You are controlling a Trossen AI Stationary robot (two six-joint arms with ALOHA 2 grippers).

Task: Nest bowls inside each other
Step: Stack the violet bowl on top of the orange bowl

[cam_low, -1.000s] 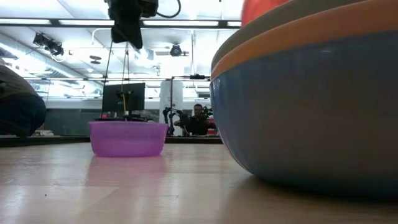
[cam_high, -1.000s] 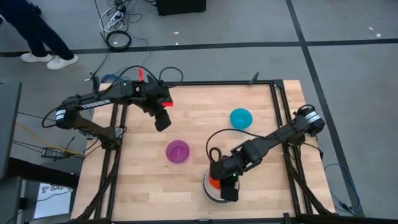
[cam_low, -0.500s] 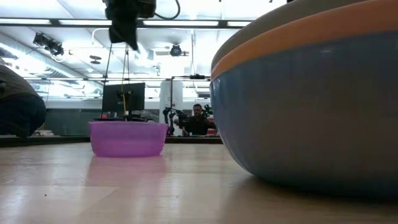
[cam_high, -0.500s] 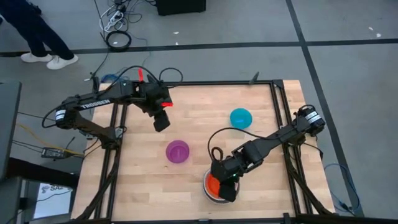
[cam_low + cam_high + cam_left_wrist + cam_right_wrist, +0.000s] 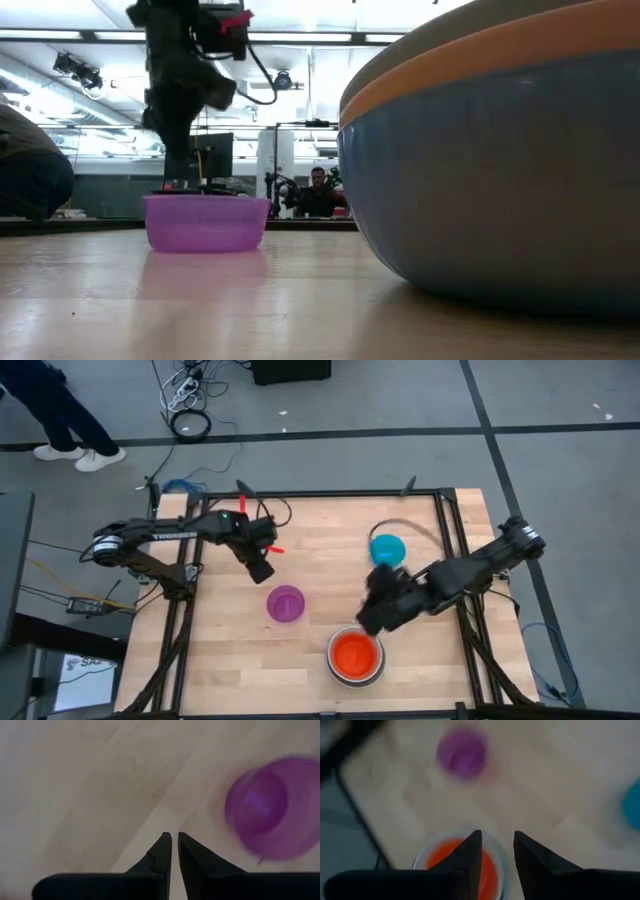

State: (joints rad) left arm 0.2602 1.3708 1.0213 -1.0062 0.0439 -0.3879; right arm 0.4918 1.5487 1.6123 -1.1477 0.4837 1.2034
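Near the table's front edge stands a stack of bowls, with a red-orange bowl innermost. The low view shows its blue, orange and grey walls. My right gripper hangs open, with nothing between its fingers, above the table just beyond the stack. A purple bowl rests on its base mid-table. My left gripper is shut and holds nothing. It points down just to the far left of the purple bowl. A teal bowl sits farther back on the right.
A black frame rail runs along the table's edges. Bare wood lies left of the purple bowl and along the far edge. A person's legs show on the floor beyond the table's far left corner.
My right gripper has let go of the red-orange bowl, which has sunk into the stack. The gripper has risen, gone toward the far edge and turned. My left gripper has come down toward the table beside the purple bowl.
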